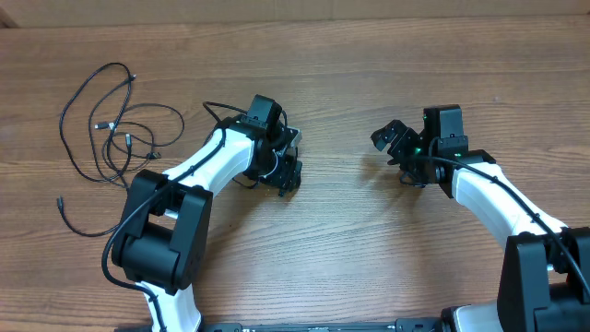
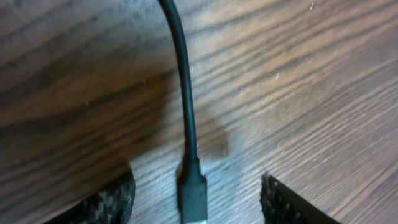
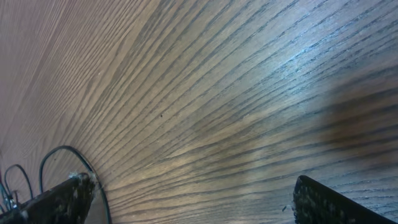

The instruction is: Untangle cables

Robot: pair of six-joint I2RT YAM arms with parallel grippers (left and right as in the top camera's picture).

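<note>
At the far left of the wooden table [image 1: 350,240], the cables [image 1: 111,129] lie in a loose tangle of loops, right beside the left arm. The left gripper [image 1: 292,159] is unclenched, its jaws straddling a black plug [image 2: 191,186] without touching it. Whether that plug's cord runs back to the tangle cannot be told. If the jaws pinch off-centre, the plug could skid out or twist, and a hard pull might tighten the loops rather than free them. Further right, the right gripper [image 1: 398,152] is spread wide and empty.
</note>
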